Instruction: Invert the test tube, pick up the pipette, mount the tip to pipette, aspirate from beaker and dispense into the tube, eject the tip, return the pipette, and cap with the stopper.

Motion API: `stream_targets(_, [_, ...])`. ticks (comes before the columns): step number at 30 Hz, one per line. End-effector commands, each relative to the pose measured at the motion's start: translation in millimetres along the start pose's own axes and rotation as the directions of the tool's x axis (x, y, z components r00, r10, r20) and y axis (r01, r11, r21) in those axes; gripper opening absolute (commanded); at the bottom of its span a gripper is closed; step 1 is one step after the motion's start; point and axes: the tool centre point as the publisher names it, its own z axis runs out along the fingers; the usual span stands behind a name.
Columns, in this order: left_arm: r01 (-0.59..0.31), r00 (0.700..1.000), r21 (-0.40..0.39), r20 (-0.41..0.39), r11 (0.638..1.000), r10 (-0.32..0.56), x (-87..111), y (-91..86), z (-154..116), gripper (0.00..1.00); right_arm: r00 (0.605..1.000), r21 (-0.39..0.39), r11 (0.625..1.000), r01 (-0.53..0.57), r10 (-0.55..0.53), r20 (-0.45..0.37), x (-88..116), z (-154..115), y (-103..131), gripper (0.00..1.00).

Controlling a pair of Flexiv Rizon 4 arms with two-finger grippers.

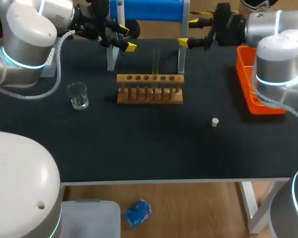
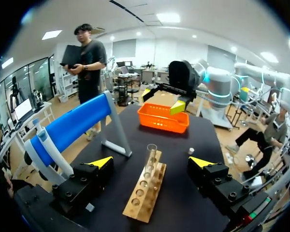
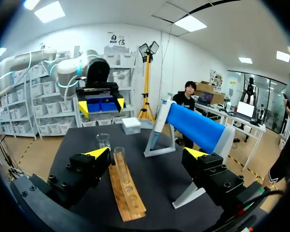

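A wooden rack (image 1: pixel 149 89) sits in the upper middle of the black counter (image 1: pixel 139 148). A clear test tube (image 1: pixel 155 62) stands upright in one of its holes, a little right of the rack's centre. At the left of the frame, well apart from the rack, is a glass beaker (image 1: pixel 78 95). A small white stopper (image 1: pixel 215 122) lies alone on the counter to the lower right of the rack. An orange basket (image 1: pixel 246 82) rests along the right edge. At the top centre a white pipette hangs at the left end of a grey stand (image 1: pixel 111 52) with a thick blue bar, whose two legs come down just behind the rack. The left arm enters from the upper left, and the left gripper (image 1: pixel 126 38) hangs above the counter beside the stand's left leg, its fingers spread wide with nothing between them. The right arm enters from the upper right, and the right gripper (image 1: pixel 188 32) hangs beside the stand's right leg, its fingers likewise parted and empty. The two grippers face each other across the stand. In the left wrist view the rack and tube lie ahead of that gripper's open fingers, with the pipette off to one side and the stopper and basket farther ahead. In the right wrist view the rack and tube lie ahead of its open fingers, with the beaker beyond them and the pipette beside.
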Motion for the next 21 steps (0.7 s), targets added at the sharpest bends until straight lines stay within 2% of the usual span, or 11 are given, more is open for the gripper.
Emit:
stream_targets(1, [0.003,0.998,-0.019,-0.069,1.0,-0.004,-11.5,-1.1,17.2,1.0,1.0,-0.026,1.0,0.013,-0.012,0.026,22.2,-33.5,-11.1,1.0])
stream_targets(12, [-0.031,0.996,-0.045,-0.086,0.999,0.027,-11.8,12.9,43.3,1.0,1.0,-0.01,1.0,0.003,-0.003,0.024,45.5,-80.7,-44.5,1.0])
stream_targets(21, [-0.068,0.994,-0.072,-0.092,0.995,0.062,-15.0,12.9,52.2,1.0,0.999,0.0,0.999,-0.032,0.032,-0.006,57.5,-108.7,-77.6,1.0])
